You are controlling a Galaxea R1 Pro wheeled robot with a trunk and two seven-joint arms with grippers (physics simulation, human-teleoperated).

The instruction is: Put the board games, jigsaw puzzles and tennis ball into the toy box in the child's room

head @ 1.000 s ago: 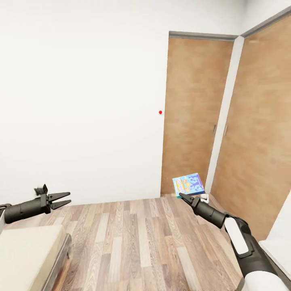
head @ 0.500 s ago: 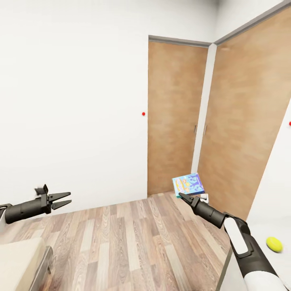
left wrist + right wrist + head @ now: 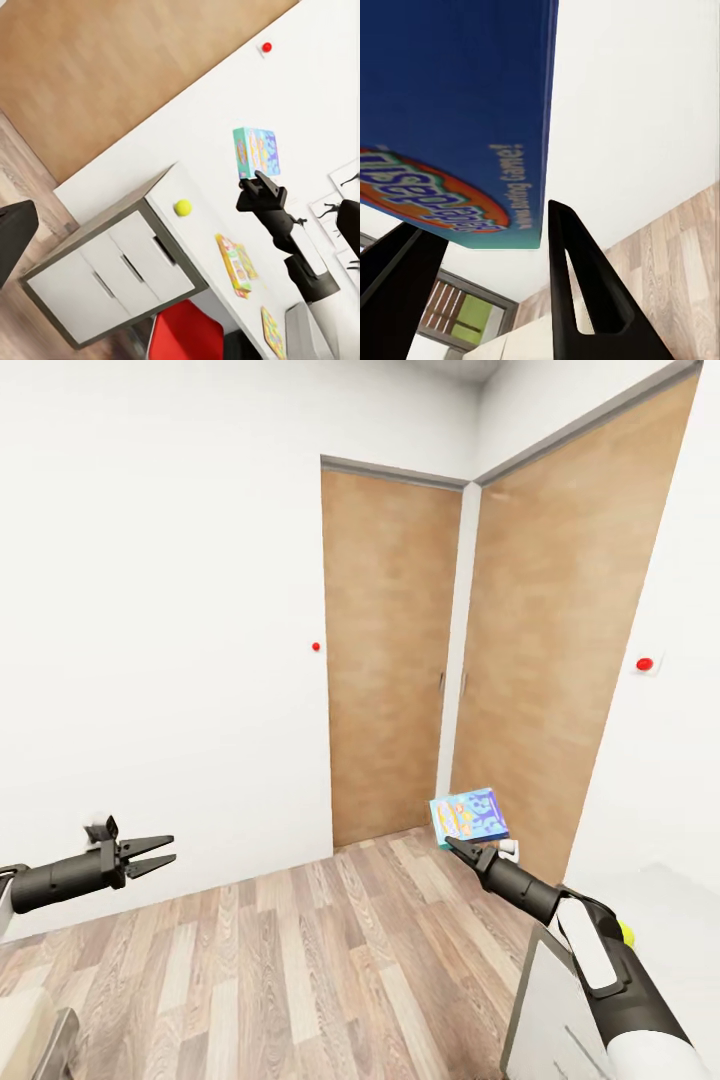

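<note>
My right gripper is shut on the lower edge of a blue board game, which it holds upright in the air in front of the wooden doors. The right wrist view has the box's blue face between the two black fingers. Out to the left, my left gripper hangs open with nothing in it. The table enters at the lower right, and the tennis ball peeks out behind my right arm. In the left wrist view, the tennis ball, two jigsaw puzzles and a strip of the toy box lie on the table.
Two wooden doors meet in the room's corner ahead, above wood plank floor. The table has white drawers at its near end and a red chair beside them. The bed's corner shows at the lower left.
The whole view has swung right: doors and wall shifted left, the bed has nearly left the picture, and the table has come in. Both arms keep their pose, the board game still held.
</note>
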